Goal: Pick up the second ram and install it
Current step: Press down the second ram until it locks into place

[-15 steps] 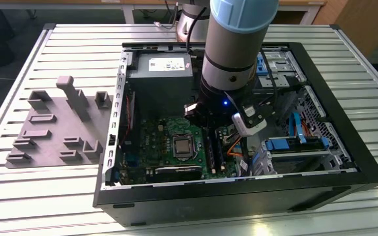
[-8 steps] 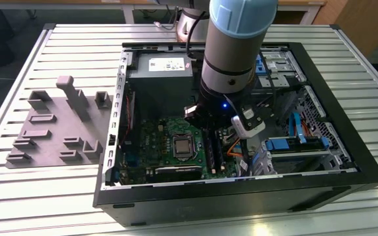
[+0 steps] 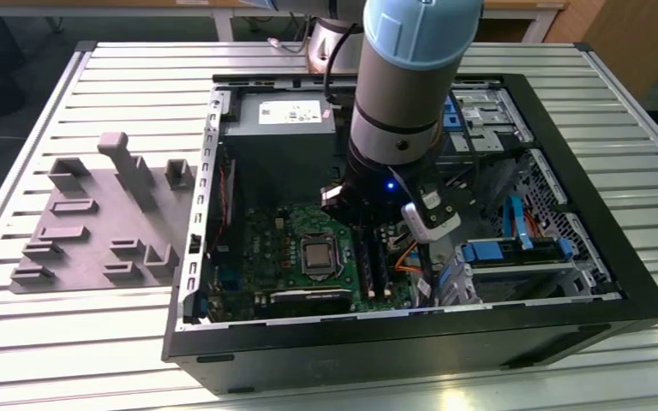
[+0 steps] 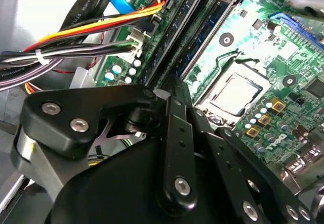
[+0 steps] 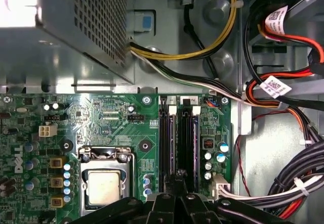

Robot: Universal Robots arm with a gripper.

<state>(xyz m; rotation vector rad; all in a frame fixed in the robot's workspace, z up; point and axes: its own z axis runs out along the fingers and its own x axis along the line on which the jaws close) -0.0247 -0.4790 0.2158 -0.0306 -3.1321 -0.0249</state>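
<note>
Gripper: my gripper (image 5: 177,179) hung tips-down inside the case, right over the memory slots, so any push would go straight along a slot.
Fingers: my fingers (image 4: 171,113) were drawn together to a narrow point. No board edge sat pinched between them.
Ram: the ram (image 5: 189,138) I took to be the dark stick standing in the slot on the cable side, running away from my tips. It stood on edge in the slot, not lying loose, and I could not tell if it was fully seated.
Slots: the slots (image 5: 168,138) lay side by side, the other one also filled by a dark stick. White latches capped their far ends, there to lock a stick once it is down.
Socket: the socket (image 5: 105,186) sat just beside the slots on the board (image 5: 101,118), on the side away from the cables.
Cables: the cables (image 5: 298,178) were bundled and tied off beyond the board's edge, which kept them out of my way.
Power supply: the power supply (image 3: 280,128) filled the far corner of the case (image 3: 421,342).
Tray: a grey tray (image 3: 89,223) of part holders lay on the table (image 3: 78,360) at the exterior view's left, right beside the case.
</note>
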